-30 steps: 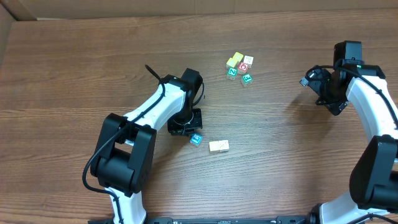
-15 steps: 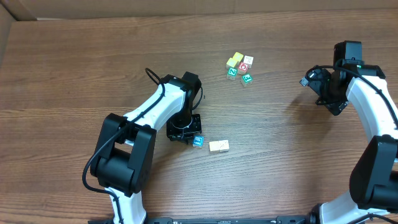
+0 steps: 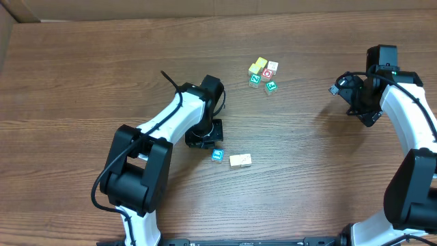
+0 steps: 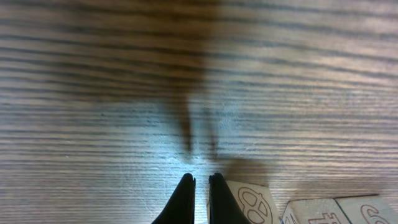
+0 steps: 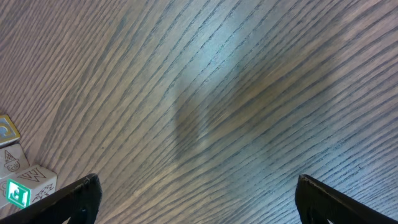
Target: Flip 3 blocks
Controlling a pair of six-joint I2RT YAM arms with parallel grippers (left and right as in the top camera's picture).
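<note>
Left hand (image 4: 200, 198) is seen clenched on nothing, just beside the small blue-framed letter cube (image 3: 218, 156). A pair of pale letter cubes (image 3: 240, 160) is set right of it on the wood-grain bench (image 3: 82, 82). Right hand (image 5: 198, 186) is held released, well apart.

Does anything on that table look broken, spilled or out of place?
Nothing is spilled or broken. The only slight oddity is that the blue cube sits a bit apart from the two pale cubes beside it and is turned at an angle to them, right by the shut tips of the left hand.
</note>
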